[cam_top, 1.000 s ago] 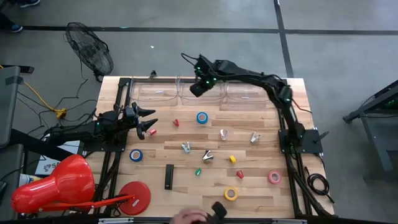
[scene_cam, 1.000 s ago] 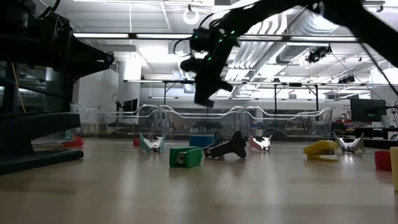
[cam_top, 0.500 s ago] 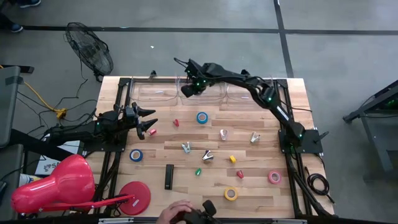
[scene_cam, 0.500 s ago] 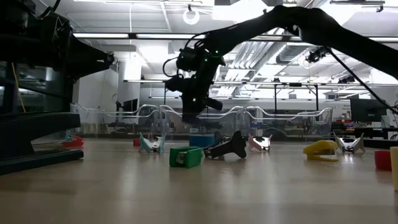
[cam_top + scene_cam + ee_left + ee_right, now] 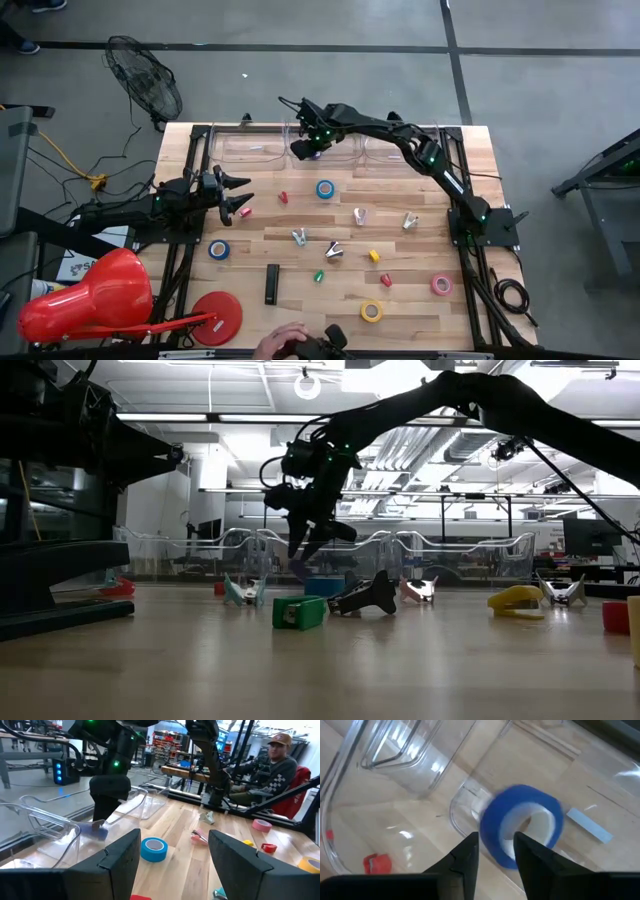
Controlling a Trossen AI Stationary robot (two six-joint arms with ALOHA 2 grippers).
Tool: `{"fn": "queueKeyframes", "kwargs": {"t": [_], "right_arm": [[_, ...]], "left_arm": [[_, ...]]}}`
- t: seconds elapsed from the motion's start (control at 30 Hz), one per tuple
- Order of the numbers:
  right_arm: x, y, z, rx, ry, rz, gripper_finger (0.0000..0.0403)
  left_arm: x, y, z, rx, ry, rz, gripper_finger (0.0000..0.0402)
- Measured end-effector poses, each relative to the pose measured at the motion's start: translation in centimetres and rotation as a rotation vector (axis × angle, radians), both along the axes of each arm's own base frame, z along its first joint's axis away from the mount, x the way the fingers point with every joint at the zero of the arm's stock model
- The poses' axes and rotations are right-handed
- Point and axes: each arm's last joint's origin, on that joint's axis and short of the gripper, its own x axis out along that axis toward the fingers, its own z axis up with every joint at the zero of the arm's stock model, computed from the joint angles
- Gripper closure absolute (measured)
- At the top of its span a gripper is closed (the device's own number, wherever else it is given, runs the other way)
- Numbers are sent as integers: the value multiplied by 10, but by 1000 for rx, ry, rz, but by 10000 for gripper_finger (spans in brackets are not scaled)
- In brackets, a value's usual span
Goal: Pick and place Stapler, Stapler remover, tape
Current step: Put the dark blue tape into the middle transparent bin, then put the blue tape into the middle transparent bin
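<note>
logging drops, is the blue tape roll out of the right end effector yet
Out. In the right wrist view the blue tape roll lies beyond the open fingers of the right end effector, over the clear tray.

right gripper [image 5: 300, 148] over clear bins [image 5: 290, 148]

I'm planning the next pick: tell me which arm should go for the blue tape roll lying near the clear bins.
Right. The right gripper hangs over the clear bins, fingers open, a blue roll dropping away, and the blue tape roll lies just beside it. The left gripper waits farther off at the table's left edge.
</note>
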Motion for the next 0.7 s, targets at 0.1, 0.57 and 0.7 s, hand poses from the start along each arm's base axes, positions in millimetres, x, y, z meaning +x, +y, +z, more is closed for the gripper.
{"fn": "queueKeyframes", "kwargs": {"t": [0.1,0.57,0.7], "right_arm": [[0,0,0,2,-1,1,271],[4,5,7,1,-28,45,262],[2,6,17,-21,-41,44,262]], "left_arm": [[0,0,0,0,0,0,172],[0,0,0,0,-1,0,172],[0,0,0,0,-1,-1,172]]}}
